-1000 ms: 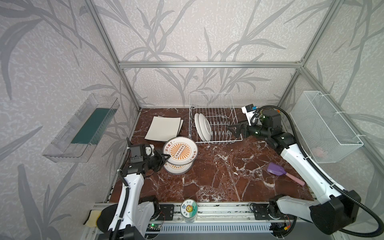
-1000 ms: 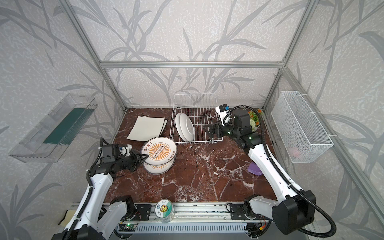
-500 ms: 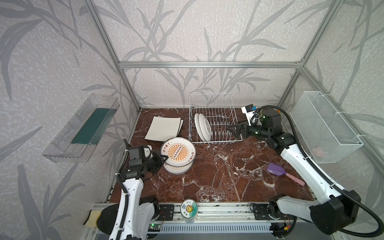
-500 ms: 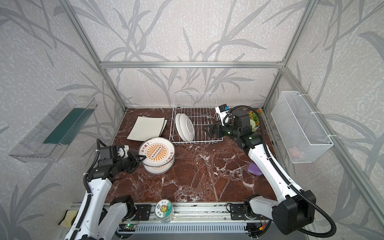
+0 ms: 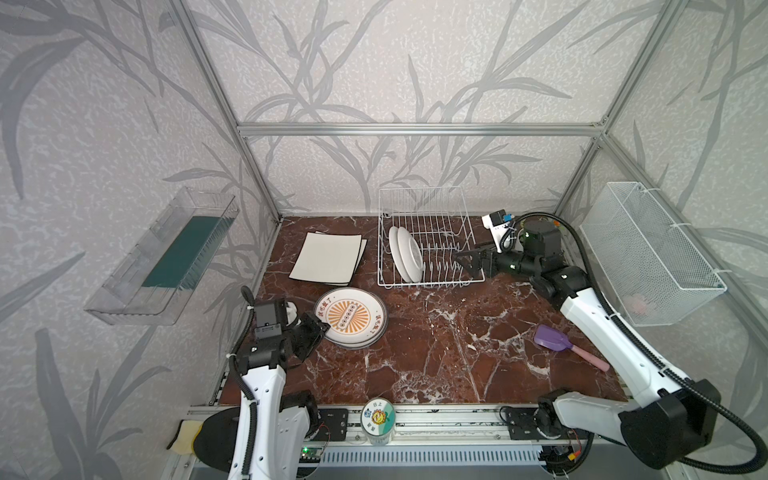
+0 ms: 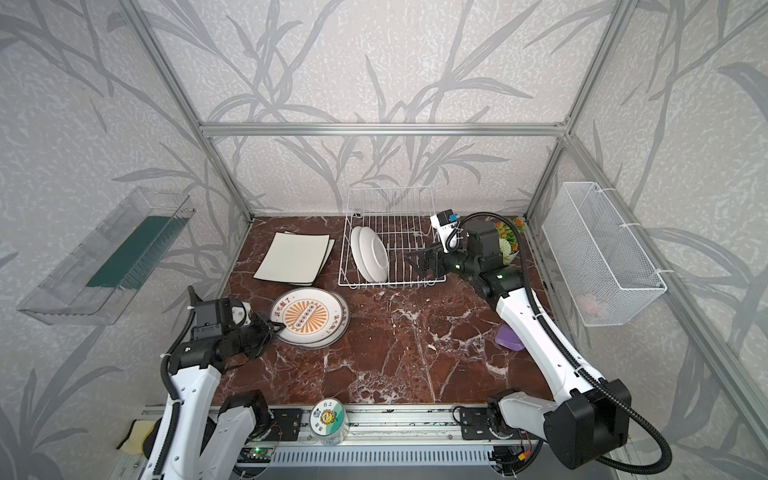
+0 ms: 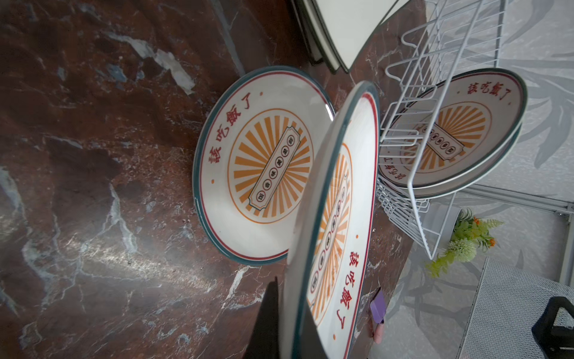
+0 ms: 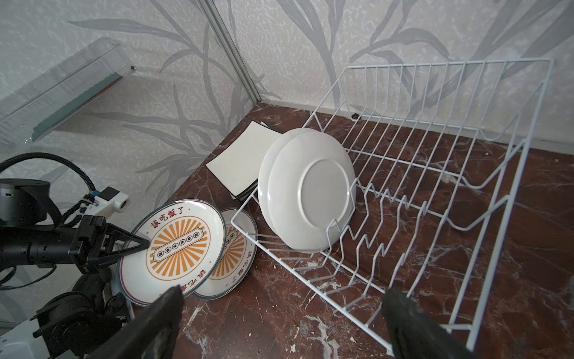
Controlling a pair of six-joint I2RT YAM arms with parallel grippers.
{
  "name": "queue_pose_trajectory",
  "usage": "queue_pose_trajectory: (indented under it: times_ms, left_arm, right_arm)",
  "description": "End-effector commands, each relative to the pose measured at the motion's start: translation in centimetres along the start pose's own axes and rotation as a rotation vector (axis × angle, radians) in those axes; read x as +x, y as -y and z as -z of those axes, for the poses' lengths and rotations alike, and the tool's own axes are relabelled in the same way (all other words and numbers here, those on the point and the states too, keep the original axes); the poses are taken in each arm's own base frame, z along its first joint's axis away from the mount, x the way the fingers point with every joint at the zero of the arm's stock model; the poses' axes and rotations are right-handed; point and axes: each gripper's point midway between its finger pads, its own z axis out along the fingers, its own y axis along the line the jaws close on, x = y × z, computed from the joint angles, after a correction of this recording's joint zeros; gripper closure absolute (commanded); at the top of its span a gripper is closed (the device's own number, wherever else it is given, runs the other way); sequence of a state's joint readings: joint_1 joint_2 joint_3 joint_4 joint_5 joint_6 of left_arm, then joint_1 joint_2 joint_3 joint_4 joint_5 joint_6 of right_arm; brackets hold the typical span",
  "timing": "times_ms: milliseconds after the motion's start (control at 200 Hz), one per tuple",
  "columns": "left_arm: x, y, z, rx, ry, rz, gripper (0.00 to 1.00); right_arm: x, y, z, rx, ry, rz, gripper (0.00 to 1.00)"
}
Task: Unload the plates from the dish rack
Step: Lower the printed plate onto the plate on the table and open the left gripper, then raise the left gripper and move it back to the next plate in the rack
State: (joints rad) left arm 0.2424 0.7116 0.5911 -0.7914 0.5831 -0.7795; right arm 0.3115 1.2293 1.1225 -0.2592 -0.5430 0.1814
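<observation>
Purple scoop (image 6: 508, 337), lower right of centre in a top view: partly covered by the right arm (image 6: 536, 332), handle unseen. Pink item (image 5: 636, 305) in the mesh basket (image 5: 652, 245), right side: too indistinct to identify. Rear rack plate (image 8: 263, 177): mostly hidden behind the front plate (image 8: 310, 192). Lower square plate (image 8: 243, 195): edges only. Left wrist view: held plate (image 7: 335, 217) runs off frame; left gripper (image 7: 289, 332) clamping it is dark blur.

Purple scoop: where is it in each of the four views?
In a top view: purple scoop on the marble, beside the right arm.
In a top view: scoop half hidden behind that arm.
Left wrist: scoop small, just beyond the held plate.
Right wrist: not in it.
Shared landmark: dish rack.
</observation>
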Motion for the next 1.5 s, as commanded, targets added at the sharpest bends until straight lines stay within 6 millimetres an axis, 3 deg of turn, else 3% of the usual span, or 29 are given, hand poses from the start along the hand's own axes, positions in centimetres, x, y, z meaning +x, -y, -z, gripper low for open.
queue_pose_trajectory:
  times_ms: [0, 750, 800, 985, 1185, 1340, 1494]
  left_arm:
    - [-0.7, 0.9, -0.9, 0.064, 0.004, 0.009, 1.00]
    - [-1.8, -1.5, -6.0, 0.071, -0.028, 0.041, 1.00]
    - [-1.9, -1.7, -6.0, 0.059, -0.026, 0.040, 0.95]
    - [-1.8, -2.6, -6.3, 0.020, -0.030, 0.064, 0.63]
    - [-1.2, -3.4, -6.8, 0.000, -0.058, 0.095, 0.57]
    - [-1.1, -3.7, -6.9, -0.019, -0.072, 0.110, 0.33]
    - [-0.9, -3.9, -7.1, -0.036, -0.091, 0.117, 0.18]
  right_arm:
    - [-0.4, -0.4, 0.3, -0.011, 0.019, 0.029, 0.01]
    - [-0.2, -0.2, 0.1, -0.006, 0.016, 0.021, 0.01]
    - [-0.2, -0.1, 0.1, -0.006, 0.016, 0.021, 0.01]
    - [-0.2, -0.1, 0.0, -0.006, 0.017, 0.018, 0.01]
    - [-0.3, -0.1, 0.0, -0.008, 0.019, 0.020, 0.01]
    - [-0.2, 0.0, -0.2, -0.007, 0.013, 0.017, 0.01]
    - [-0.2, 0.0, -0.4, -0.011, 0.011, 0.011, 0.01]
